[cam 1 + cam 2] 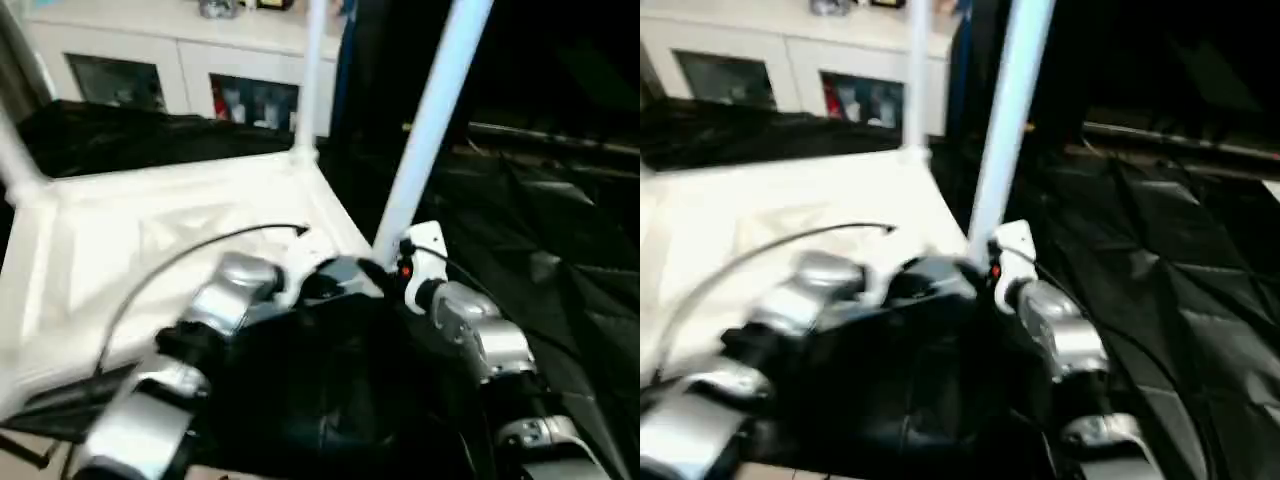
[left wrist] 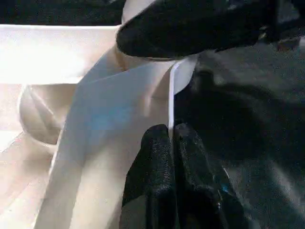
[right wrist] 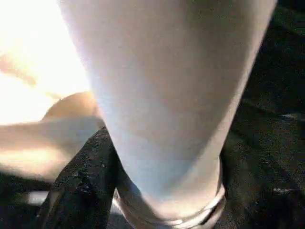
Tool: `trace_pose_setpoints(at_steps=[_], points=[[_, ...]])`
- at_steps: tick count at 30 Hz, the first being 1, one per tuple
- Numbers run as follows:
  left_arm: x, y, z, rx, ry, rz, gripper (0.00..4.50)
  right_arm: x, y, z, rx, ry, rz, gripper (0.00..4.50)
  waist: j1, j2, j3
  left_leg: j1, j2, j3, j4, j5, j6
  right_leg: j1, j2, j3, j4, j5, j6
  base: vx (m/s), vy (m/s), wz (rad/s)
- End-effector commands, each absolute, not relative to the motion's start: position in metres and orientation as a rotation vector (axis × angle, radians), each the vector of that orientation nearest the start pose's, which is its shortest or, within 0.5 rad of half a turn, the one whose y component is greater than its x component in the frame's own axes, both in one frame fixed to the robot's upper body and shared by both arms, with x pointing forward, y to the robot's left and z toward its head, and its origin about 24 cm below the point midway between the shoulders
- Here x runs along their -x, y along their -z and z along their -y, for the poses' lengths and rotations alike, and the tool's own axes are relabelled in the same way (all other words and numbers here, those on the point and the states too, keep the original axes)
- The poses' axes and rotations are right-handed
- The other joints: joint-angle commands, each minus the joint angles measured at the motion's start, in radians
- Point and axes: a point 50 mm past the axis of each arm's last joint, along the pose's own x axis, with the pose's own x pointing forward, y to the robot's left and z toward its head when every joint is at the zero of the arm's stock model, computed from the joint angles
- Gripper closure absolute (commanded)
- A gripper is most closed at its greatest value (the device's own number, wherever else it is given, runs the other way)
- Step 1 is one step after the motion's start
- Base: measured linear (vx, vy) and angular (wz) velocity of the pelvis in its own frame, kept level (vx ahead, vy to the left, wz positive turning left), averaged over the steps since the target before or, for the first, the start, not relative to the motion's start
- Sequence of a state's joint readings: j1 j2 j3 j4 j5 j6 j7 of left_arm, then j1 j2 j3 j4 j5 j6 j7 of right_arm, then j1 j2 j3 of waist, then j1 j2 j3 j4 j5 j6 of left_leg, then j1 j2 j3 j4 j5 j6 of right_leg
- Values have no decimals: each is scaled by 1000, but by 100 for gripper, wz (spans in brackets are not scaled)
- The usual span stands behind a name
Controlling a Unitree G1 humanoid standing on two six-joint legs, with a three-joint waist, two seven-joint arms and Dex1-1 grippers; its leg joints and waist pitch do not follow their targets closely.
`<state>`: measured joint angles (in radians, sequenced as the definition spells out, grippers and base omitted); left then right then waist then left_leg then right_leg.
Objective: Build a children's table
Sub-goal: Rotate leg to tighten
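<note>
1. The white tabletop (image 1: pixel 150 240) lies upside down on the black-draped work table (image 1: pixel 560 250), its ribbed underside facing up, on the robot's left half of the scene.
2. A white leg (image 1: pixel 312 70) stands upright in the far corner socket, and another leg (image 1: pixel 15 150) rises from the far left corner at the edge of the head view.
3. A third leg (image 1: pixel 430 120) leans at the near right corner of the tabletop, tilted with its top toward the robot's right; its lower end disappears behind the two wrists.
4. The right gripper (image 3: pixel 157 191) is at the base of this tilted leg. From its wrist camera the tube runs up right in front of the lens, with one black finger (image 3: pixel 83 181) against its side, so the claw looks spread around the tube; I cannot tell how firmly it pinches.
5. The left gripper (image 2: pixel 172 138) has its two black fingers pressed together, tips at the thin edge of the tabletop's white corner wall, just beside the round socket (image 2: pixel 43 114).
6. In the left wrist view a black finger (image 2: pixel 190 28) of the other gripper lies across the leg's foot above that corner.
7. Both silver forearms meet close together over the near right corner, the left forearm (image 1: pixel 230 295) crossing the tabletop.
8. A white cabinet (image 1: pixel 170 60) with glass doors stands behind the work table.
</note>
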<state>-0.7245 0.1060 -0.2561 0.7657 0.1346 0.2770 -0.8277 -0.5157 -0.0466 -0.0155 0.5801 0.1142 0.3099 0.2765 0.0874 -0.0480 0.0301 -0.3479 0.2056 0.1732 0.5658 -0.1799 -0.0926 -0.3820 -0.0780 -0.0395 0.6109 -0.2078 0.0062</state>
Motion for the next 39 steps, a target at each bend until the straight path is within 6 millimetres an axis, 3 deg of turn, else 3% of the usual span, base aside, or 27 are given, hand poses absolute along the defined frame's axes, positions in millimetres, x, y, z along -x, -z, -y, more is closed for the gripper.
trace_pose_setpoints(at_steps=[1,7,9,13,16,20,25,28,34,39], points=[[-333,-44,-33,-323,1108,-473,450,-324,-9,78,-63,-455,-482,183,-1,5,-37,8,20,-5,-74,-284,-27,20,-60,37,-93,-293,-148,0,0,0],[-333,-43,-37,-340,1133,-467,450,-325,-13,82,-22,-511,-437,183,2,3,-38,2,19,-3,-74,-265,-8,25,-57,36,-92,-264,-145,0,0,0],[-332,-42,-42,-345,1152,-469,450,-322,-13,85,-23,-575,-437,113,3,0,-38,0,20,-4,-74,-263,-1,27,-58,35,-91,-262,-145,0,0,0],[-332,-42,-49,-356,1176,-468,450,-318,-14,92,10,-664,-432,91,5,0,-38,-2,21,-3,-74,-242,9,30,-58,35,-89,-233,-153,0,0,0],[-330,-43,-64,-378,1244,-471,450,-309,-22,104,103,-835,-394,65,7,1,-39,-5,21,-2,-72,-225,20,34,-59,35,-88,-213,-150,0,0,0],[-325,-46,-76,-395,1353,-469,450,-299,-32,116,144,-975,-359,65,7,1,-41,-5,22,-1,-67,-178,43,38,-55,34,-76,-90,-187,0,0,0],[-318,-51,-95,-382,1473,-502,450,-284,-45,132,146,-1149,-357,65,7,1,-41,-4,26,-1,-66,-167,64,43,-54,33,-67,-30,-219,0,0,0],[-314,-54,-104,-359,1520,-518,450,-280,-47,137,160,-1196,-359,65,6,3,-42,0,29,1,-63,-163,66,39,-56,32,-63,-8,-248,0,0,0],[-309,-58,-112,-328,1571,-521,450,-274,-49,139,140,-1263,-385,65,9,-1,-39,0,28,2,-64,-170,59,40,-58,33,-65,-47,-245,0,0,0],[-308,-59,-115,-323,1576,-527,450,-273,-49,137,128,-1284,-394,110,10,1,-39,0,28,2,-64,-169,50,39,-59,34,-65,-65,-241,0,0,0]])
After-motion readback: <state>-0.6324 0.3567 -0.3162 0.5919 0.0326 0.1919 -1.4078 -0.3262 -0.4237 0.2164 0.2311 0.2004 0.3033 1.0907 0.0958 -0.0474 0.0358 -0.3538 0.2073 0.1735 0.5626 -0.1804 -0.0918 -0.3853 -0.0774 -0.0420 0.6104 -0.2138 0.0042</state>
